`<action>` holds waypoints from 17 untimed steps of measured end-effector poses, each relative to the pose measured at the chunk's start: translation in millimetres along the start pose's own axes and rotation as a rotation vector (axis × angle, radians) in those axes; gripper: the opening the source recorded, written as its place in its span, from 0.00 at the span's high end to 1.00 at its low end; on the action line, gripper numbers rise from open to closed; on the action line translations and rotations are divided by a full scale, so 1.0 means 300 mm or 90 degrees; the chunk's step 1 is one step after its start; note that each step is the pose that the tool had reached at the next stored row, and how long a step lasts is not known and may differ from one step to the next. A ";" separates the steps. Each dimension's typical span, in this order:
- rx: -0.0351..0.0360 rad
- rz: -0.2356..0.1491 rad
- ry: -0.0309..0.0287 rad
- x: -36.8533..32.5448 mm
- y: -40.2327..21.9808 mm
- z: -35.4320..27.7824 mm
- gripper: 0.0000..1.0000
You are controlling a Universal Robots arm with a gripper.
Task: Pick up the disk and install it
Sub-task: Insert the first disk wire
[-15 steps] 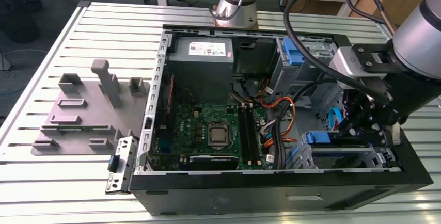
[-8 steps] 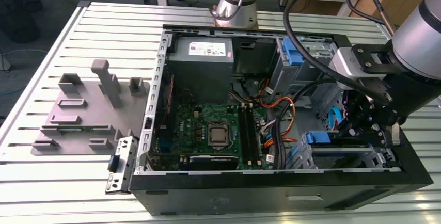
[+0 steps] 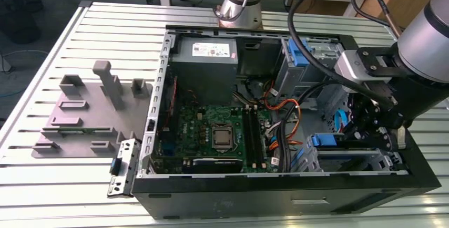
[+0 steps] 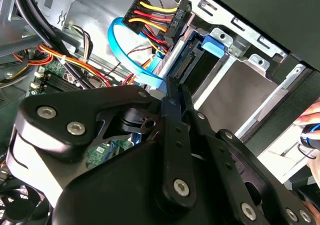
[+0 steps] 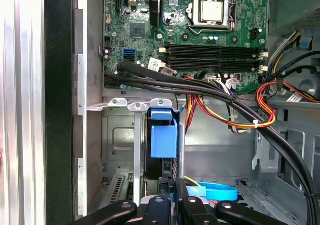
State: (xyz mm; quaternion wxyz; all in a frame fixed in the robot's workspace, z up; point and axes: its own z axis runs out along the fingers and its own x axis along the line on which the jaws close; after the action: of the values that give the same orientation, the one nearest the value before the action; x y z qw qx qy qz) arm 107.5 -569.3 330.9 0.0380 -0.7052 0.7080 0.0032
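We see the disk (image 5: 163,140) standing edge-up in its bay (image 5: 122,135) at the computer case's (image 3: 281,199) front corner; the gripper (image 5: 172,197) grips its end, so installation looks nearly complete.

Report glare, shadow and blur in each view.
Exterior view: even light, dark shadow inside the computer case. Second wrist view: the gripper looms close and soft, bright glare beyond. First wrist view: motherboard sharp, the aluminium table washed out.
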 end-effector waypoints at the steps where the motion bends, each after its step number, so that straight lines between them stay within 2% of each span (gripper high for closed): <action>1: 0.0000 0.000 -0.0001 0.000 0.000 0.000 0.84; 10: 0.0000 0.000 -0.0003 0.000 0.000 0.003 0.83; 11: 0.0000 0.000 -0.0003 0.000 0.000 0.003 0.77; 12: 0.0000 0.000 -0.0003 0.000 0.000 0.003 0.77; 13: 0.0000 0.000 -0.0003 0.000 0.000 0.003 0.71; 17: 0.0000 0.000 -0.0002 0.000 0.000 0.002 0.71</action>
State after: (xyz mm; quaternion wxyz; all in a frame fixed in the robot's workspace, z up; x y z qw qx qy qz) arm 107.5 -569.3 330.3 0.0382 -0.7052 0.7080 0.0033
